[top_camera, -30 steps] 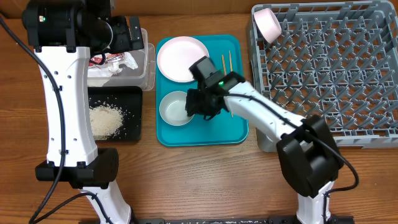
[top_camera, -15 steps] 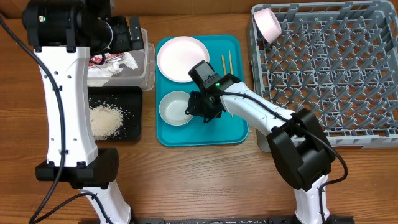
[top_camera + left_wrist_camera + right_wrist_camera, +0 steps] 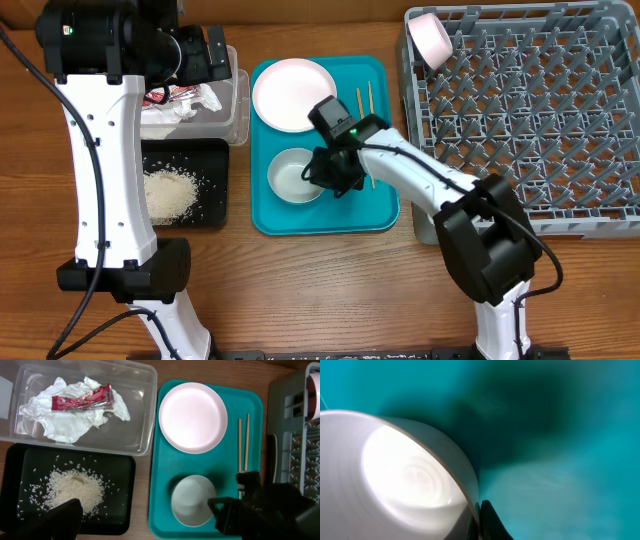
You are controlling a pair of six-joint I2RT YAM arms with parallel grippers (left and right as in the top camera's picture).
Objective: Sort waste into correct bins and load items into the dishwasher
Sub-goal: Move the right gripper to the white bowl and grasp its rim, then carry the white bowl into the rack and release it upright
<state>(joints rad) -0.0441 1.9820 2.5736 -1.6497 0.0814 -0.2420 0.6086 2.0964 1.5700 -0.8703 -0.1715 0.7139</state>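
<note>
White bowl (image 3: 293, 176) sits on the teal tray (image 3: 378, 208), its right rim pinched in the closed right gripper (image 3: 325, 178). It looks rigid, light, slick and chippable; held by the thin rim, it may tilt or slip.

white bowl (image 3: 290, 176) upright, rim gripped | plate (image 3: 290, 92) flat | rice (image 3: 168, 193) heaped in black tray (image 3: 213, 206)

The brown wooden counter (image 3: 300, 290) shows a matt, streaked grain, while the teal plastic serving tray (image 3: 165, 460) looks smooth with a soft sheen and the small round white bowl (image 3: 192, 500) on it is glossy. In the clear plastic rectangular tub (image 3: 142, 390), a red shiny foil-like wrapper (image 3: 82, 399) glints against matt, crumpled white paper napkins (image 3: 65, 425).
</note>
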